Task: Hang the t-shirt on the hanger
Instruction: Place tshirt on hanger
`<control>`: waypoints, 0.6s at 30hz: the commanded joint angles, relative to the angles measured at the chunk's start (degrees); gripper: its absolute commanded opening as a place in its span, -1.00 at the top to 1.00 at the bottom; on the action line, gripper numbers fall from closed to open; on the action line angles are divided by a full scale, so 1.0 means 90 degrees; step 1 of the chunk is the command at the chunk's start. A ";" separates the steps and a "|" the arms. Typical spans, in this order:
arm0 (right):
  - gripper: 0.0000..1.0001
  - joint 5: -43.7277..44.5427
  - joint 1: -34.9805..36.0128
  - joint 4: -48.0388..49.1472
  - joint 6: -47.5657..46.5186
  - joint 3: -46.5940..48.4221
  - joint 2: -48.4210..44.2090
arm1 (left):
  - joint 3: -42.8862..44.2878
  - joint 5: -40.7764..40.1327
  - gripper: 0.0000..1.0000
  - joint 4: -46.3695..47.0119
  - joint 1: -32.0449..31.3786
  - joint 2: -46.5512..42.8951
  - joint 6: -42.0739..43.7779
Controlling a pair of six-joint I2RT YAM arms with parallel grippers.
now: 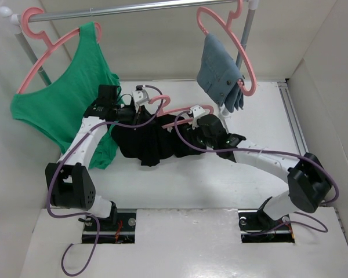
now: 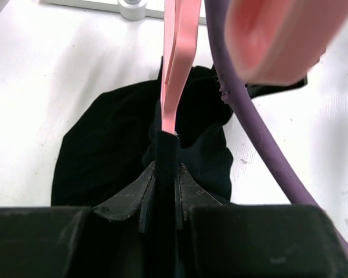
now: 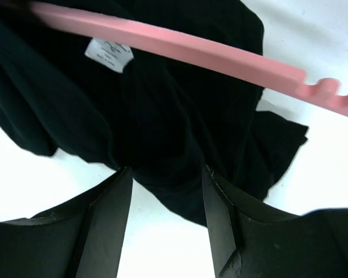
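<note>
The hanger [image 3: 191,49] is gripped at one end by the closed left hand [image 2: 167,165], seemingly with a fold of the black t-shirt [image 3: 162,116] pinched in too. Its long axis is seen running crosswise ahead of the right hand [image 3: 166,171], whose fingers are spread with nothing clamped. The t-shirt hangs bunched in the air beneath that bar, its edge dipping between the right fingertips, so the right arm is judged nearer for drawing cloth over the free, notched end.
</note>
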 commanded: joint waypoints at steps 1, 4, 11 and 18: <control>-0.13 0.0135 0.0049 0.0846 0.0416 0.0076 0.0106 | -0.0030 0.0236 1.00 0.0641 -0.0008 -0.0193 -0.0530; -0.13 0.0213 0.0049 0.0904 0.0602 0.0134 0.0497 | -0.0030 0.0304 1.00 0.0641 -0.0008 -0.0194 -0.0677; 1.00 0.0077 -0.0390 0.1032 0.0972 -0.0119 0.0898 | -0.0030 0.0450 1.00 0.0243 -0.0008 -0.0252 -0.0484; 1.00 0.0466 -0.1005 0.1344 0.0954 -0.1085 0.0128 | 0.0028 0.0393 1.00 -0.0637 -0.0008 -0.0311 0.0259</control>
